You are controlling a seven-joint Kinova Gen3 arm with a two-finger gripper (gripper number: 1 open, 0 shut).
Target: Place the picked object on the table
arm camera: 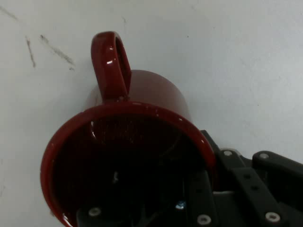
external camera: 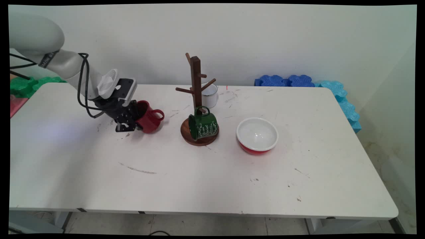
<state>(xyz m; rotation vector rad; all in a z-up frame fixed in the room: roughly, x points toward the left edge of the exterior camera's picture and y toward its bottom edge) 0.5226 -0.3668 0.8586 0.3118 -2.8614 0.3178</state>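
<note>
White desk (external camera: 199, 179) has a wooden mug tree (external camera: 196, 99) mid-way with a green mug (external camera: 202, 126) hanging from a low peg, red bowl (external camera: 257, 135) to its right. Off left, the gripper (external camera: 132, 121) has its jaws clamped over the red mug (external camera: 149, 118) rim, mug tipped, apparently just above the desk.

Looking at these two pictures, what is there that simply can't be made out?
- White mug, main view: partly hidden behind the wooden mug tree.
- Green mug lettering: too small to read.
- Gripper fingertips, hand view: one finger disappears inside the red mug; its dark interior hides the tip.
</note>
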